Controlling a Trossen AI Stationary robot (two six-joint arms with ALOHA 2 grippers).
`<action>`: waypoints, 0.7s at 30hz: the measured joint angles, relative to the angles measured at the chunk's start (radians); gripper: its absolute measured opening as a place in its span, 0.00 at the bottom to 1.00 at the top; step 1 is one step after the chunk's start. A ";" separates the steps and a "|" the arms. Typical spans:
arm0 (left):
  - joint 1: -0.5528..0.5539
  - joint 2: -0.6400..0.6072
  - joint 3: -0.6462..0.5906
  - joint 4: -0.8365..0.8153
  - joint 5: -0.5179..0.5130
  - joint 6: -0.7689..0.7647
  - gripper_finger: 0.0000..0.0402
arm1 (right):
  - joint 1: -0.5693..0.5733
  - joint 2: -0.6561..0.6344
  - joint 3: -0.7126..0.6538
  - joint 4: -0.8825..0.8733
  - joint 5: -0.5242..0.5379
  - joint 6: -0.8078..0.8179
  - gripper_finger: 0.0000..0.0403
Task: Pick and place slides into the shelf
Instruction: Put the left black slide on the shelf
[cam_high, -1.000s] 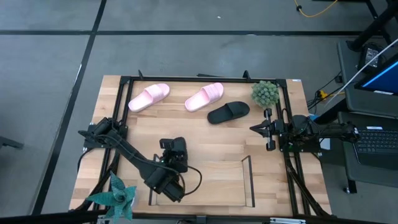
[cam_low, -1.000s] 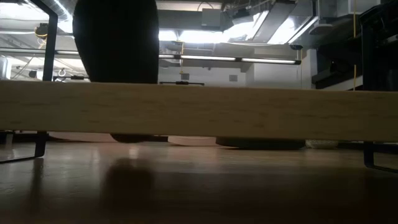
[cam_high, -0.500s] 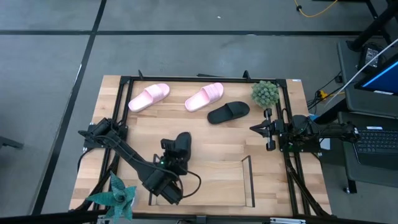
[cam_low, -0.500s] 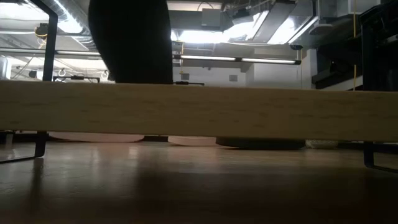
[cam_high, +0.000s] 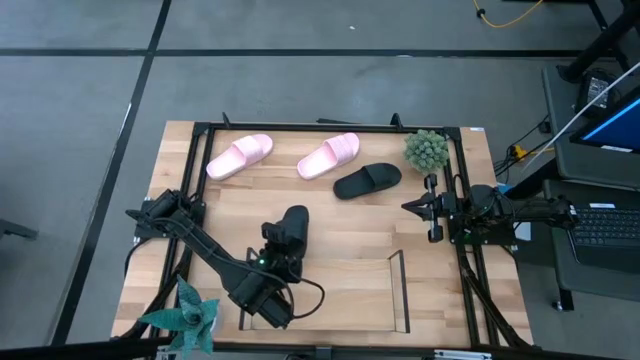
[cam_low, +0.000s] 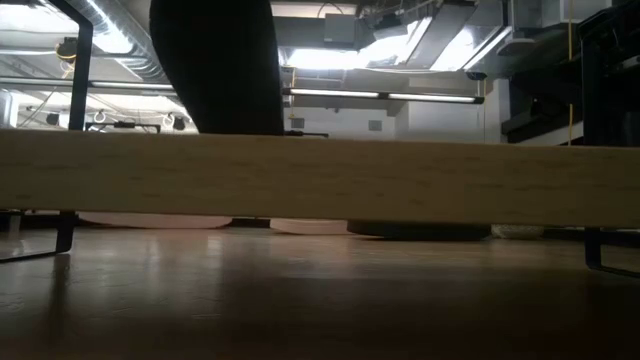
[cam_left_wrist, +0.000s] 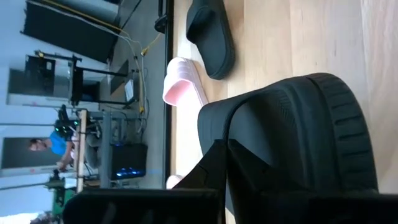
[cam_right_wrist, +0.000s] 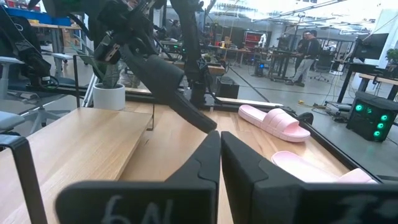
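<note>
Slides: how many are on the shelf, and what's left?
None are on the shelf yet. The left claw holds one black slide lifted just beyond it. The other black slide and both pink slides remain on the table. The right claw waits at the table's right edge.

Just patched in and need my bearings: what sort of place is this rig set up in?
Most likely a robotics lab or workshop. The right wrist view shows workbenches, people standing by them and lit equipment; a laptop sits beside the table, where the left gripper holds a black slide.
</note>
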 joint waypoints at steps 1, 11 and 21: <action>-0.002 0.000 0.000 0.000 -0.005 0.017 0.00 | 0.000 0.000 0.000 0.000 0.000 0.000 0.04; -0.040 -0.001 0.000 0.000 -0.075 0.098 0.00 | 0.000 0.000 0.000 -0.023 0.000 0.060 0.04; -0.111 -0.001 0.000 0.030 -0.058 0.058 0.00 | 0.000 0.001 0.000 -0.040 -0.001 0.096 0.04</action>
